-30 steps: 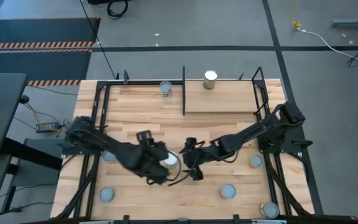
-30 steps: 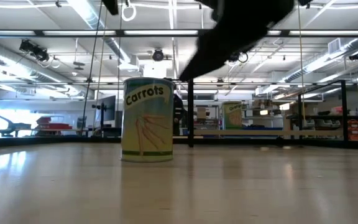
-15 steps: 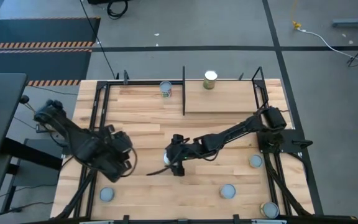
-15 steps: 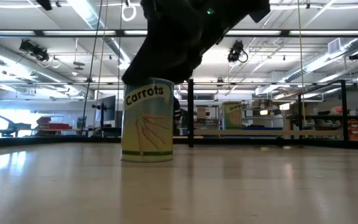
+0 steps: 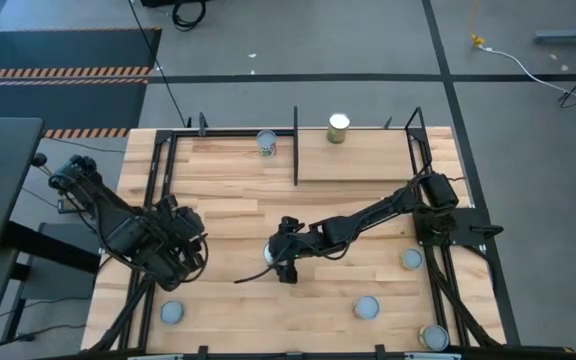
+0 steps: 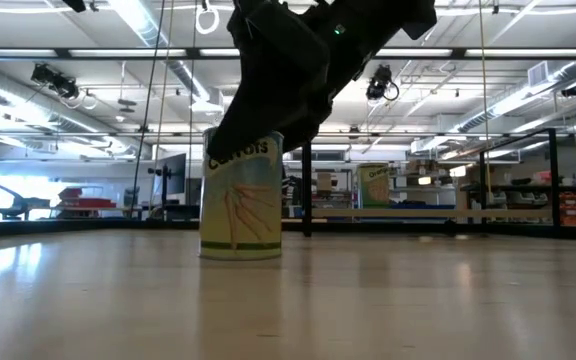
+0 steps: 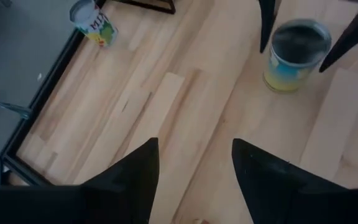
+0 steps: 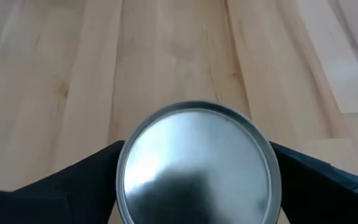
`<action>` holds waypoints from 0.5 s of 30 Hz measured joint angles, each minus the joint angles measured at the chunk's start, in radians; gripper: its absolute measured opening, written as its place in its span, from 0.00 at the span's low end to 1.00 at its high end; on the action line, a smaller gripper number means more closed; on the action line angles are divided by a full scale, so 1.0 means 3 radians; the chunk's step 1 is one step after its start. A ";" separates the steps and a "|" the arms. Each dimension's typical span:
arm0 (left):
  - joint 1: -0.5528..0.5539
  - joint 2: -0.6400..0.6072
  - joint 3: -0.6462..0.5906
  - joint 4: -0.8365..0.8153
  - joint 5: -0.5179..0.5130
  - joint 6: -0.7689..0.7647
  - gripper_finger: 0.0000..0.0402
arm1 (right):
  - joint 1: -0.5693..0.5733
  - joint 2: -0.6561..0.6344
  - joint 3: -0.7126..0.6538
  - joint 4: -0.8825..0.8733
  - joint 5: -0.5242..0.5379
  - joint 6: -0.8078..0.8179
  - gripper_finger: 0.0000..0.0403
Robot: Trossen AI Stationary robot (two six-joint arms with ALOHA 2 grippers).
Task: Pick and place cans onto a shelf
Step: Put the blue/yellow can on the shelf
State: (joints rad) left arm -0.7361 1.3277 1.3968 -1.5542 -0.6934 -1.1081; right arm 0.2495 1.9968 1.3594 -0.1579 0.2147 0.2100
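Note:
A can (image 5: 271, 256) with a silvery lid and a pale Carrots label (image 6: 240, 205) stands upright on its base at the table's middle. My right gripper (image 8: 197, 186) is down over it, one finger on each side. My left gripper (image 5: 190, 258) hangs open above the table's left part, holding nothing (image 7: 194, 180). The shelf (image 5: 368, 165), a light board with black uprights, is at the far side and carries one can (image 5: 339, 127). My right gripper has the can's side wall just below the lid rim (image 8: 122, 155) between its two fingers (image 8: 82, 180), one on each opposite side. The fingers slant down from the table's right side. The can stands upright with its base on the table (image 6: 240, 255).
A can (image 5: 267, 143) stands on the table by the shelf's left upright. Several more cans stand near the front: one at the left (image 5: 172, 313), others at the right (image 5: 367, 307), (image 5: 411, 260), (image 5: 433, 337). Black frame rails run along both table sides.
My left gripper has drawn back from the middle can toward the table's left edge and turned. My right gripper has moved toward the table's left and come down around that can, which stays upright on the table.

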 joint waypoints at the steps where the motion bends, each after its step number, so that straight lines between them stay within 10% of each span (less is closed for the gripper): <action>1: 0.0000 0.0000 0.0000 0.0007 -0.0010 -0.0003 0.51 | -0.0005 0.0000 0.0000 -0.0010 -0.0001 0.0000 0.90; 15: 0.0096 -0.0001 0.0074 0.0189 -0.0384 -0.0012 0.51 | -0.0115 -0.1291 -0.0140 -0.1084 0.0417 -0.0149 0.78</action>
State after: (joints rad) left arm -0.7072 1.3273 1.4190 -1.4974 -0.8086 -1.1116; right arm 0.2150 1.6097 1.3175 -0.4830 0.3400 0.1654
